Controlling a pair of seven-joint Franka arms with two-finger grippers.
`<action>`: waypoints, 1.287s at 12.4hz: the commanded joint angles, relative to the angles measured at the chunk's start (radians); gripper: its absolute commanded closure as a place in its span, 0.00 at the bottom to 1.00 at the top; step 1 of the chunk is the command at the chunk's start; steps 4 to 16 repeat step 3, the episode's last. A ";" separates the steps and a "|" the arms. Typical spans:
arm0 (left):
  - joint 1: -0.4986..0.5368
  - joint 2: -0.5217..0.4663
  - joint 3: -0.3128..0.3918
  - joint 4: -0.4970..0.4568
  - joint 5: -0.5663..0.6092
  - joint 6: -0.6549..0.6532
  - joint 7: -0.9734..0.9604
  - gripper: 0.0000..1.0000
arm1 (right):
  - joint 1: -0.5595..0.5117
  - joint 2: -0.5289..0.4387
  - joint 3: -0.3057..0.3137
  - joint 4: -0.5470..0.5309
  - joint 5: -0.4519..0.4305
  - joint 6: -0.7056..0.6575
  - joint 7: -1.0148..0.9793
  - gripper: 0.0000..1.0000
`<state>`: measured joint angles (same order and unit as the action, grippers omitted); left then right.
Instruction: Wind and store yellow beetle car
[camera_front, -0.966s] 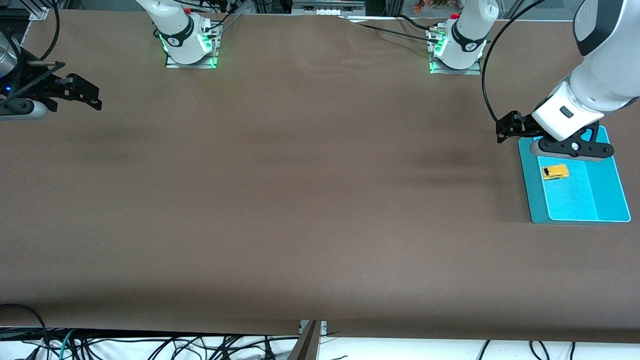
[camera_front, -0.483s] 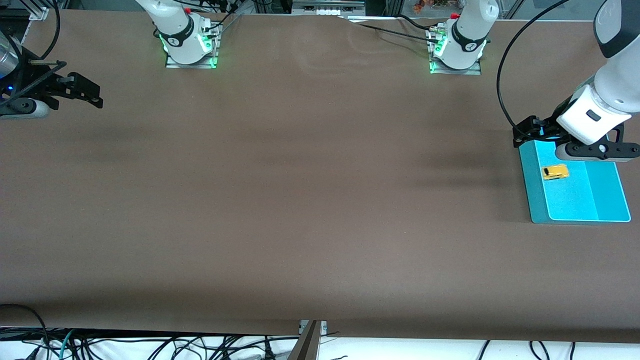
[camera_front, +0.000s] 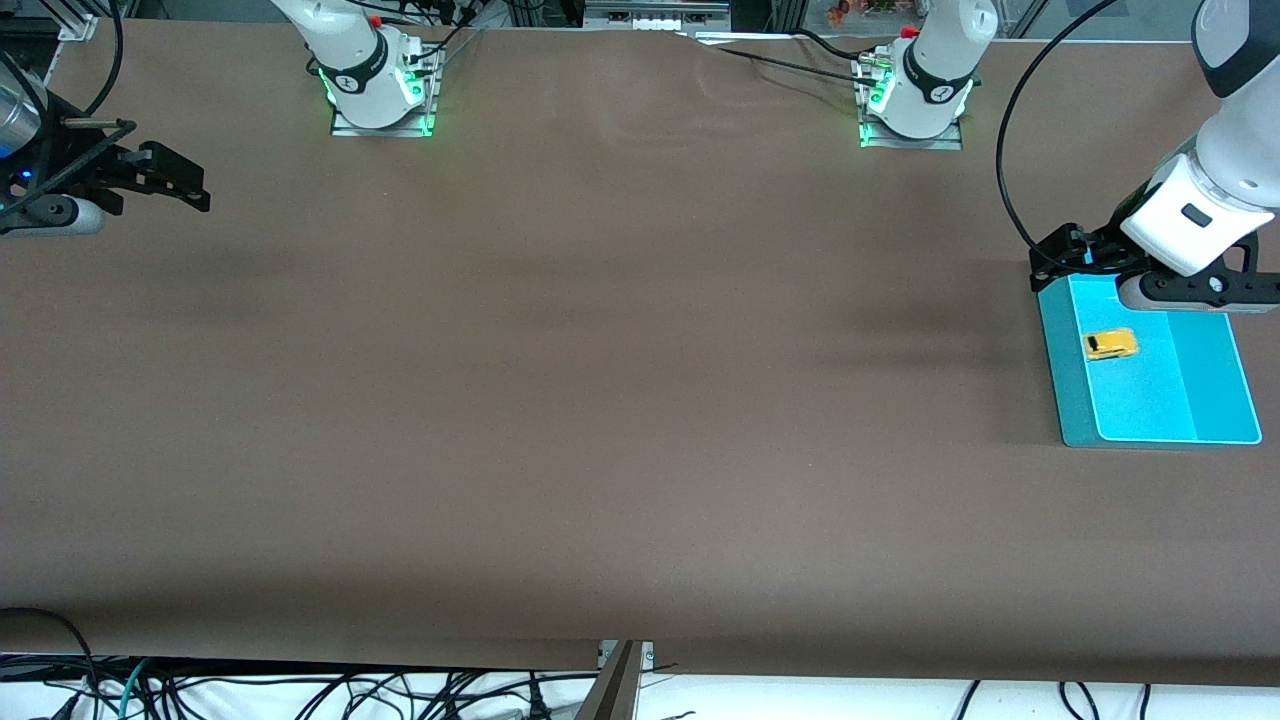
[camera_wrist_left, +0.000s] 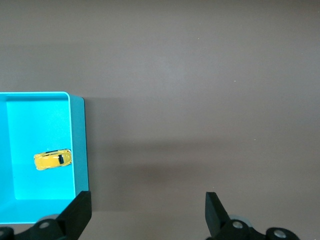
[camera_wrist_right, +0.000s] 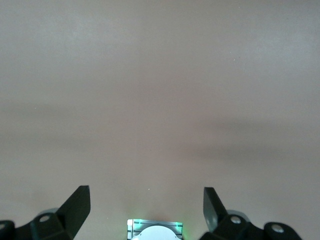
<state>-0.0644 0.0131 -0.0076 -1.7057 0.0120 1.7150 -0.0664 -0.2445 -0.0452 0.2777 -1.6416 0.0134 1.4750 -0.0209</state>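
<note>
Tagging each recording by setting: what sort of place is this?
Probably a robotics lab bench: two arm bases bolted to a brown-covered table, loose cables along its edge, and a tray holding a car.

The front camera is looking down from high across the table (camera_front: 620, 400), facing both arm bases along the top edge and taking in the whole brown surface. The left wrist camera is pointing straight down from fairly close over the left arm's end, catching the teal tray (camera_wrist_left: 80, 150) and the yellow beetle car (camera_wrist_left: 52, 160) inside it, which the front view is also showing, tray (camera_front: 1065, 390) and car (camera_front: 1110, 344), from much farther off. The right wrist camera is looking down at bare table at the right arm's end, with the right arm's base (camera_wrist_right: 155, 231) peeking in.
</note>
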 joint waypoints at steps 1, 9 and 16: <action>0.012 -0.036 -0.003 -0.046 -0.020 0.014 0.005 0.00 | 0.001 0.002 -0.002 0.020 0.016 -0.018 0.015 0.00; 0.014 -0.039 -0.003 -0.048 -0.020 0.014 0.007 0.00 | 0.001 0.002 -0.002 0.020 0.017 -0.016 0.015 0.00; 0.014 -0.039 -0.003 -0.048 -0.020 0.014 0.007 0.00 | 0.001 0.002 -0.002 0.020 0.017 -0.016 0.015 0.00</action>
